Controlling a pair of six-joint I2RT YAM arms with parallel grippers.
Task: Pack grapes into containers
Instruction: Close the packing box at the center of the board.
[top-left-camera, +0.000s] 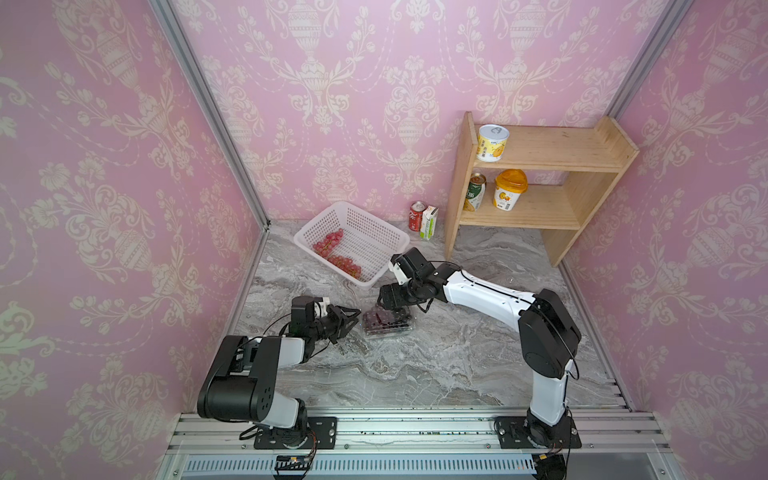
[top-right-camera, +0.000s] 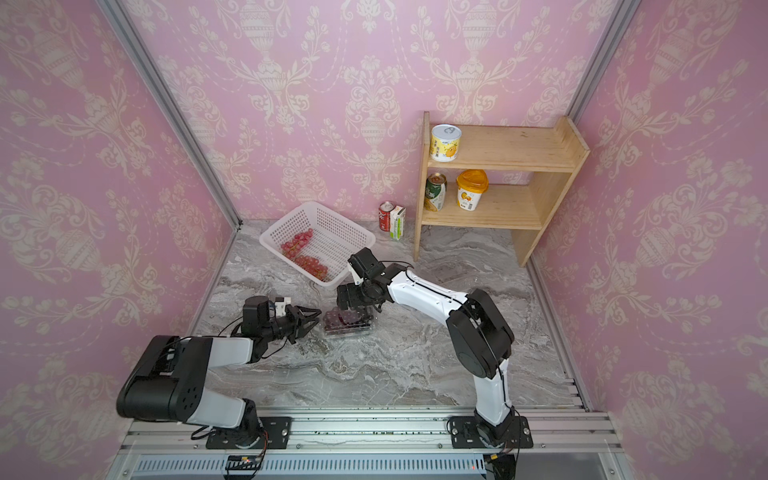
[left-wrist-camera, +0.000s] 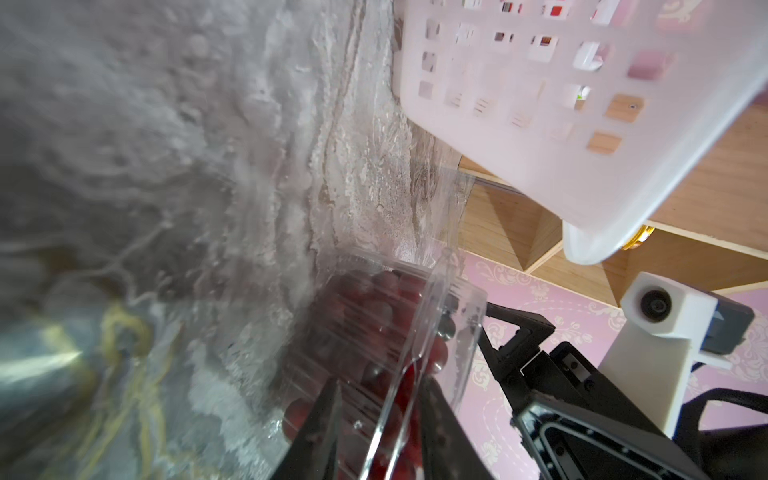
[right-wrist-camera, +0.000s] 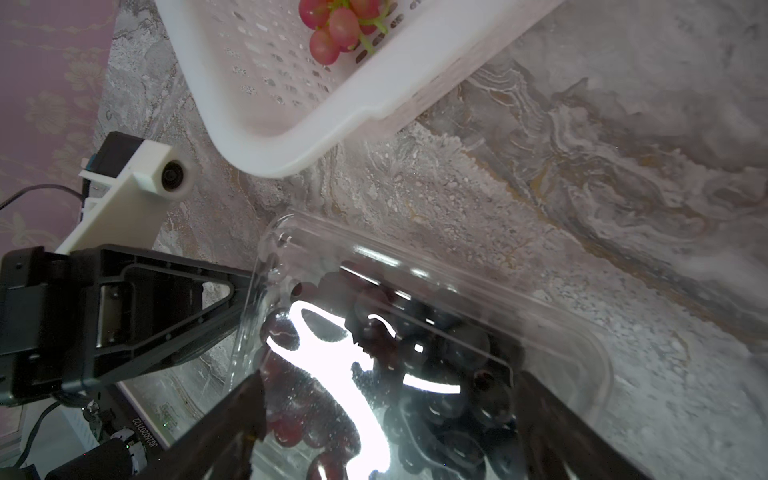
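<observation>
Both arms meet at the clear container (top-left-camera: 388, 323) on the marble counter (top-left-camera: 436, 365).
Holding dark grapes (top-left-camera: 380, 318), it sits just below frame centre in both top views, under the white basket (top-left-camera: 347, 204) with pink grapes (top-left-camera: 330, 245). The left end effector (left-wrist-camera: 382, 378) is narrow, straddling the container's rim; whether it pinches is unclear. The right end effector (right-wrist-camera: 388, 374) spreads wide over the lid.

Container (top-left-camera: 390, 330): clear, apparently glossy plastic

White arms (top-left-camera: 482, 291), black joints (top-left-camera: 548, 336), black triangular left gripper (top-left-camera: 355, 316)
</observation>
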